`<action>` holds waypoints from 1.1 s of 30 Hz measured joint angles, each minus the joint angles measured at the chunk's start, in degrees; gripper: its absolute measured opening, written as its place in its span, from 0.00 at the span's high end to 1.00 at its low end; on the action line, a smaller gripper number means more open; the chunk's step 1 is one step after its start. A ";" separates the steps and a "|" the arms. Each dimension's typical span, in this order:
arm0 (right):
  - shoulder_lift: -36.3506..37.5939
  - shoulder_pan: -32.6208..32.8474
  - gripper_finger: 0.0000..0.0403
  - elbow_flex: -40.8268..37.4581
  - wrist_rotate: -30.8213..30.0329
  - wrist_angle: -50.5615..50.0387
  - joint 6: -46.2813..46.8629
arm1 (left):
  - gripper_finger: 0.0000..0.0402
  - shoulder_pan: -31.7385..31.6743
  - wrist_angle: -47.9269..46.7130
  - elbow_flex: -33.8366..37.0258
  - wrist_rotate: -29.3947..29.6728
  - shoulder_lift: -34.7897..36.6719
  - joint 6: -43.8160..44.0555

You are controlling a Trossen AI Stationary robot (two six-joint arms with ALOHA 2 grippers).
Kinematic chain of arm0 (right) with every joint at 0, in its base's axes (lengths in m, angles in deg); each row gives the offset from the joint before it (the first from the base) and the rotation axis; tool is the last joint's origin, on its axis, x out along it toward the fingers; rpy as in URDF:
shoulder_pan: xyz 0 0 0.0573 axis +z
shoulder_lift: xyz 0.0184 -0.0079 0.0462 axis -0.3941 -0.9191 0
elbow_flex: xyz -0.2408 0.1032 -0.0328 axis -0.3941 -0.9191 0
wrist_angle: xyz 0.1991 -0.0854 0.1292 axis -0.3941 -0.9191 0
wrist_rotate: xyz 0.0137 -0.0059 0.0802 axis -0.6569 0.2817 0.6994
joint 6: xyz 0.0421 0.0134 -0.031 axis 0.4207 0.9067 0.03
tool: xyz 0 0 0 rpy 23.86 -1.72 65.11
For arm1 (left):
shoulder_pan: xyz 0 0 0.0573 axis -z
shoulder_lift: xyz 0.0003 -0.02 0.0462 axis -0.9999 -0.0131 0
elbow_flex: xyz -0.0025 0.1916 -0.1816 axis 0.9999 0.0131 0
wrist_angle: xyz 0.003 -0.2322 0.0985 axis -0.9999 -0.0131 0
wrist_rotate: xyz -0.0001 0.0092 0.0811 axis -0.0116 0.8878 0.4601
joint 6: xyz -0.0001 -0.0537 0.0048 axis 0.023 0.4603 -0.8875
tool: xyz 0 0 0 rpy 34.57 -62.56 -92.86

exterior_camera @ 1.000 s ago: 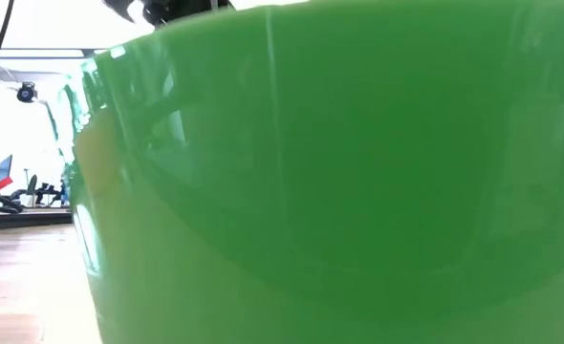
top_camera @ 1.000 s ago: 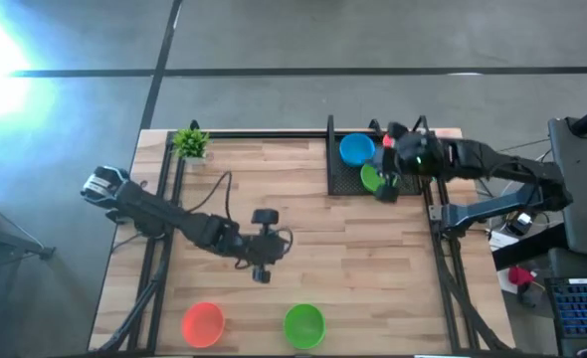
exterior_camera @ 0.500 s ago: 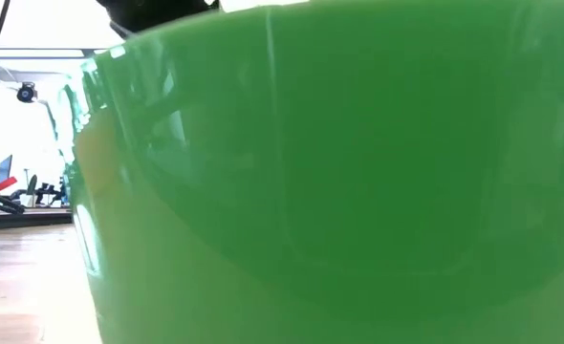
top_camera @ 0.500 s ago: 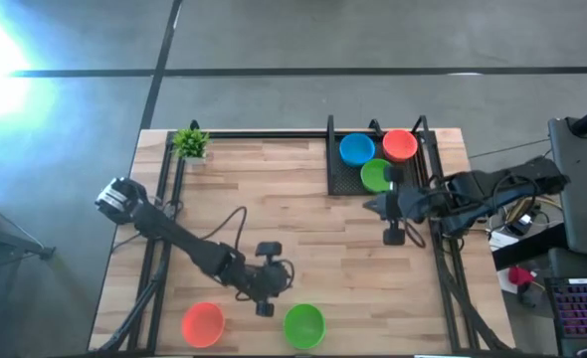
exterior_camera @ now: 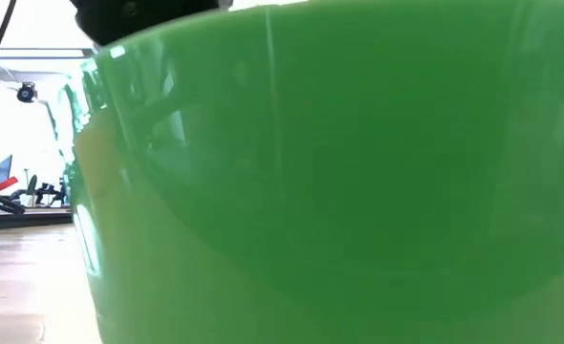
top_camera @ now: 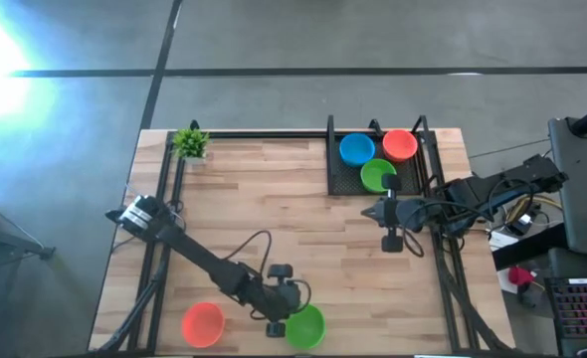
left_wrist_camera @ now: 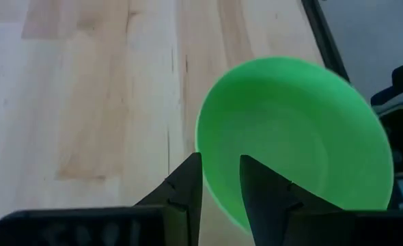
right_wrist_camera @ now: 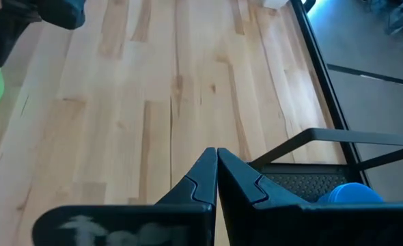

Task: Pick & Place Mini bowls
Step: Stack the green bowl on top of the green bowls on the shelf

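Near the table's front edge stands a green mini bowl (top_camera: 305,326) (left_wrist_camera: 297,137), which fills the low view (exterior_camera: 339,191). An orange mini bowl (top_camera: 202,323) stands to its left. My left gripper (top_camera: 284,316) (left_wrist_camera: 220,160) is open at the green bowl's left rim. In the left wrist view one finger stands over the wood and one over the bowl's inside, and I see no touch. Blue (top_camera: 356,149), orange (top_camera: 400,144) and green (top_camera: 377,176) mini bowls sit in the black tray (top_camera: 333,184). My right gripper (top_camera: 373,212) (right_wrist_camera: 216,154) hovers shut, just on the near side of the tray.
A small potted plant (top_camera: 190,142) stands at the far left corner. Black rails run along the table's left (top_camera: 159,249) and right (top_camera: 443,268) sides. Bare wood lies between the two arms in the middle of the table (top_camera: 303,229).
My left gripper has gone down and toward the near edge and the right, rolling as it went, and now stands at the green bowl's rim. My right gripper has left the tray toward the near edge and stays shut; the tray's orange bowl shows now.
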 joint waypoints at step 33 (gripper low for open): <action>-0.01 0.00 0.98 -0.37 0.13 0.24 -0.13 | 0.77 -0.11 -5.99 -1.05 -0.51 -2.11 6.68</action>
